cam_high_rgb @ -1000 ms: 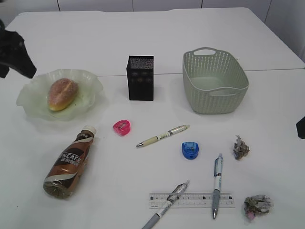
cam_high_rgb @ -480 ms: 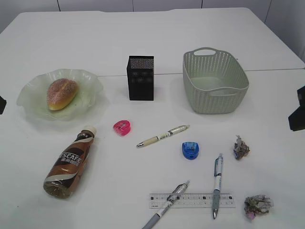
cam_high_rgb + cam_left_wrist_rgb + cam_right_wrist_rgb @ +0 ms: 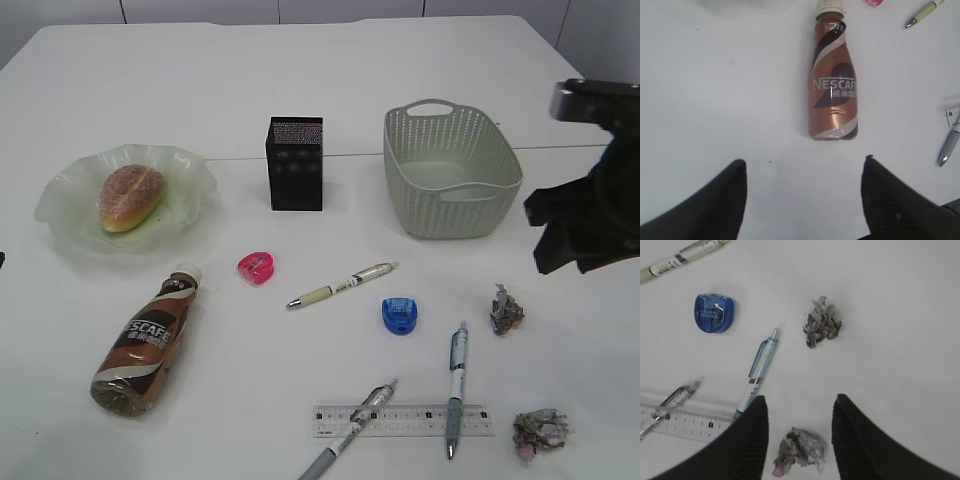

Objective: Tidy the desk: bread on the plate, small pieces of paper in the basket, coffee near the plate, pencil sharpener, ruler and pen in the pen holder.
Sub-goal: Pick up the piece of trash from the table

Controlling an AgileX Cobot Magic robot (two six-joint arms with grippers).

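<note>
The bread [image 3: 130,195] lies on the green plate [image 3: 60,195]. The coffee bottle [image 3: 145,345] lies on its side below the plate. It also shows in the left wrist view [image 3: 834,85], ahead of my open, empty left gripper [image 3: 804,161]. My right gripper [image 3: 800,398] is open above a crumpled paper ball [image 3: 799,457], its fingers either side of it. A second paper ball [image 3: 822,322] lies farther ahead. The blue sharpener [image 3: 714,313], blue pen [image 3: 757,372], ruler [image 3: 680,422], grey pen [image 3: 350,430], cream pen [image 3: 342,284] and pink sharpener [image 3: 256,266] lie on the table.
The black pen holder [image 3: 295,163] stands at the back centre. The grey-green basket [image 3: 450,170] stands to its right. My right arm [image 3: 585,225] hangs over the table to the right of the basket. The table is white.
My right arm has come in from the right edge and now hangs over the table beside the basket. My left arm has drawn back out of the exterior view at the left.
</note>
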